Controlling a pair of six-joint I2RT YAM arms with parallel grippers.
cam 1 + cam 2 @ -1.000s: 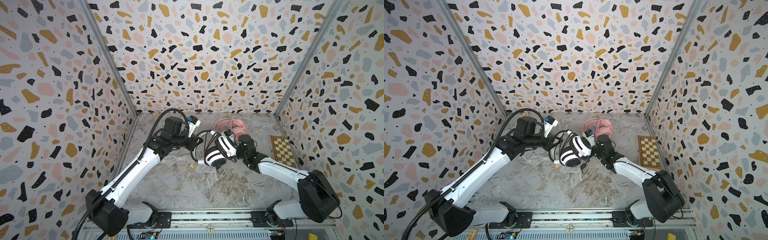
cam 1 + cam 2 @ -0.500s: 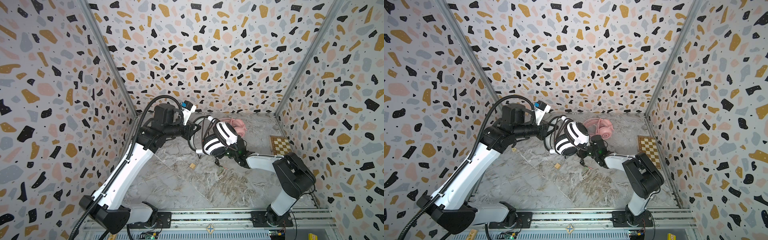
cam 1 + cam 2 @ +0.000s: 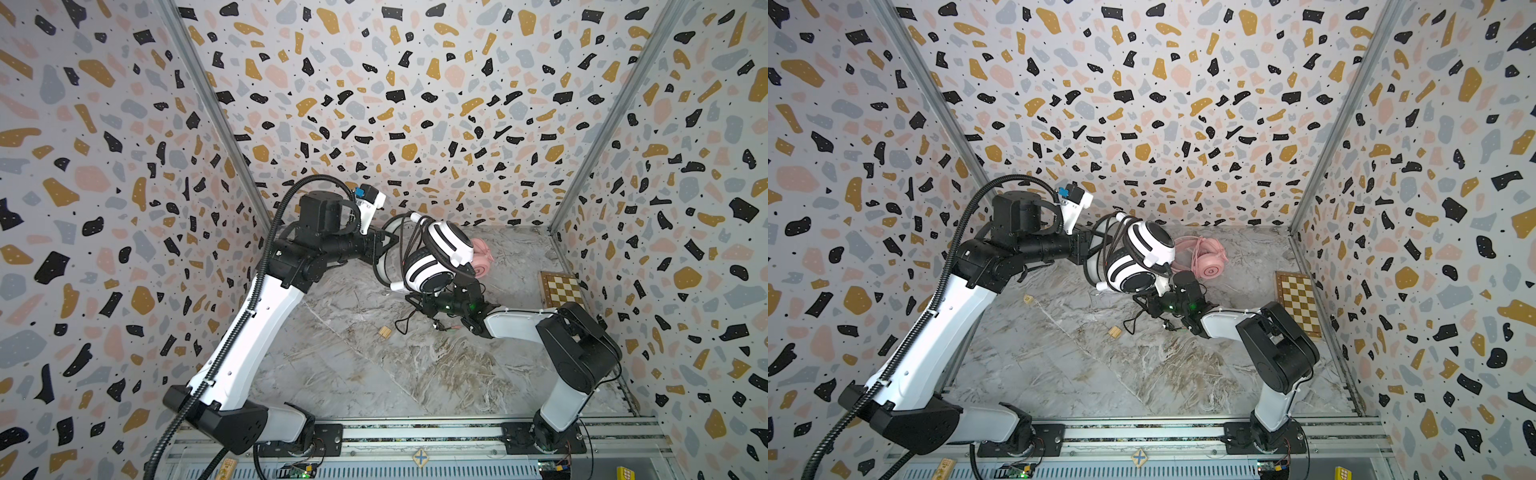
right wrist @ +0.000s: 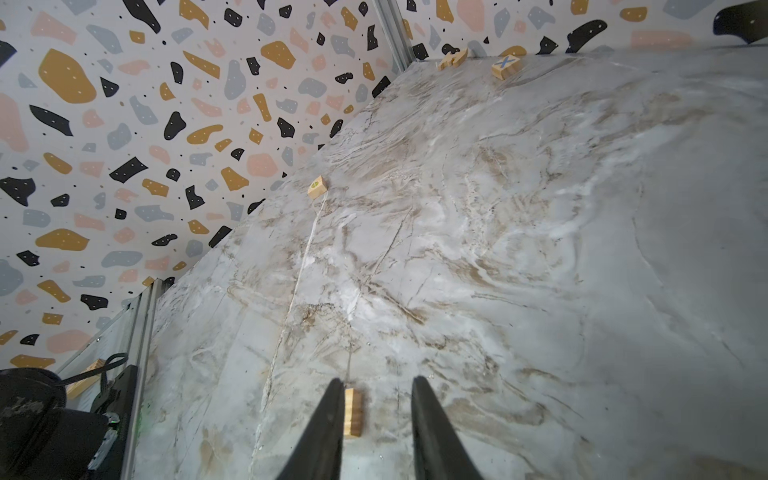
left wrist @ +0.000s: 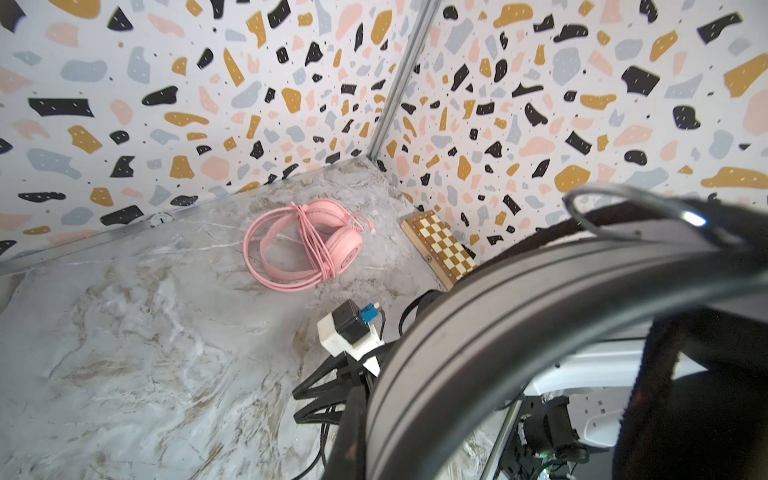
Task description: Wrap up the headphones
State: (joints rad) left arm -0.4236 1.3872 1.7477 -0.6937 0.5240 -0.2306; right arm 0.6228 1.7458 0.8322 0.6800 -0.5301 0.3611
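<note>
The left gripper (image 3: pixel 390 246) was clamped on the white headset (image 3: pixel 441 257), holding it above the table (image 3: pixel 374 365), the right gripper (image 4: pixel 378 386) stood apart and empty beside it, and the pink headset (image 5: pixel 307 245) lay cable-wrapped behind.

Two headsets: one pink headset (image 5: pixel 343 251) at one o'clock in both top views, one white-and-black headset (image 3: pixel 451 245) at twelve. One chessboard (image 3: pixel 559 289) at three o'clock. Four small wooden blocks: plain block (image 4: pixel 352 411), green-marked block (image 4: pixel 317 187), X-marked block (image 4: pixel 505 66), notched block (image 4: pixel 453 58).
</note>
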